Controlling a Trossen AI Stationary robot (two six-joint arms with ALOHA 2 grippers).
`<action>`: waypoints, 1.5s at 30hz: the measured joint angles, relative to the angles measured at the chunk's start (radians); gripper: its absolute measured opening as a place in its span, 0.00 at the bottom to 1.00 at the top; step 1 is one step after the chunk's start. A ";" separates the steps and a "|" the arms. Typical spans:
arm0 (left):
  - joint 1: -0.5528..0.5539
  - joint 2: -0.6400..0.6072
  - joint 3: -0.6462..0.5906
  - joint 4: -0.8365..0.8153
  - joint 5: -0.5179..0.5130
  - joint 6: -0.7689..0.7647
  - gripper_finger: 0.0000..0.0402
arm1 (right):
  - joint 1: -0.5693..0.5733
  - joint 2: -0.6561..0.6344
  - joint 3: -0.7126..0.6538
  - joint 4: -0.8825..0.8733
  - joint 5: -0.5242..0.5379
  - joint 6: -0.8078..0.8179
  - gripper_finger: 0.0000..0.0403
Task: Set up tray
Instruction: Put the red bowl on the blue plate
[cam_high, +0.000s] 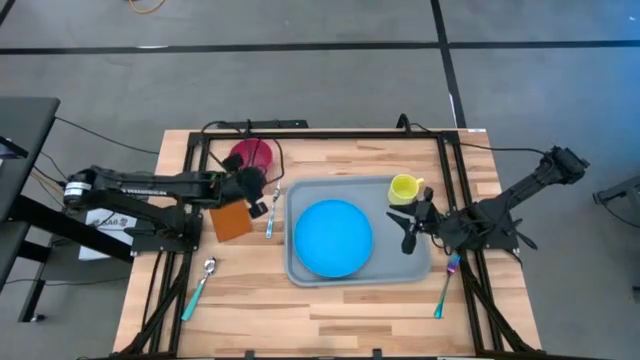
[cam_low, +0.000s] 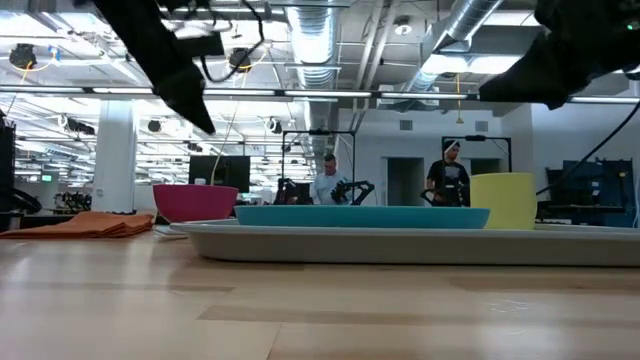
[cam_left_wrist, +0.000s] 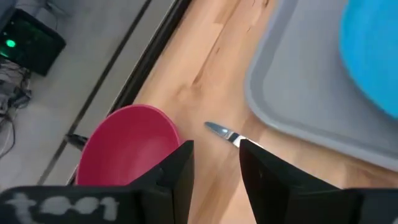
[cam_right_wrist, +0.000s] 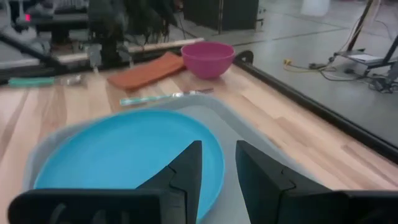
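Observation:
The light grey-blue tray (cam_high: 410, 265) lies at mid-table and carries a round bright blue plate (cam_high: 333, 237) and a yellow cup (cam_high: 404, 188) in its far right corner. My left gripper (cam_high: 256, 196) hovers open between the pink bowl (cam_high: 251, 155) and the teal-handled knife (cam_high: 272, 214), which lies flat just left of the tray; the left wrist view shows the knife's tip (cam_left_wrist: 219, 132) ahead of the gripper (cam_left_wrist: 216, 155). My right gripper (cam_high: 408, 226) hangs open above the tray's right side, pointing at the plate (cam_right_wrist: 124, 152).
An orange napkin (cam_high: 230, 221) lies left of the knife. A spoon (cam_high: 200, 285) rests near the table's left front and a fork (cam_high: 446, 284) off the tray's right front corner. People stand far behind the table (cam_low: 330, 180).

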 joint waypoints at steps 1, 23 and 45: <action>0.030 0.013 -0.011 0.032 0.023 0.022 0.29 | -0.008 -0.001 0.001 0.014 0.000 -0.006 0.23; 0.407 0.337 -0.023 0.277 0.245 0.255 0.29 | -0.027 -0.001 0.001 0.004 -0.005 -0.023 0.23; 0.355 0.328 0.022 0.163 0.232 0.180 0.01 | -0.027 -0.001 0.001 0.005 -0.005 -0.046 0.23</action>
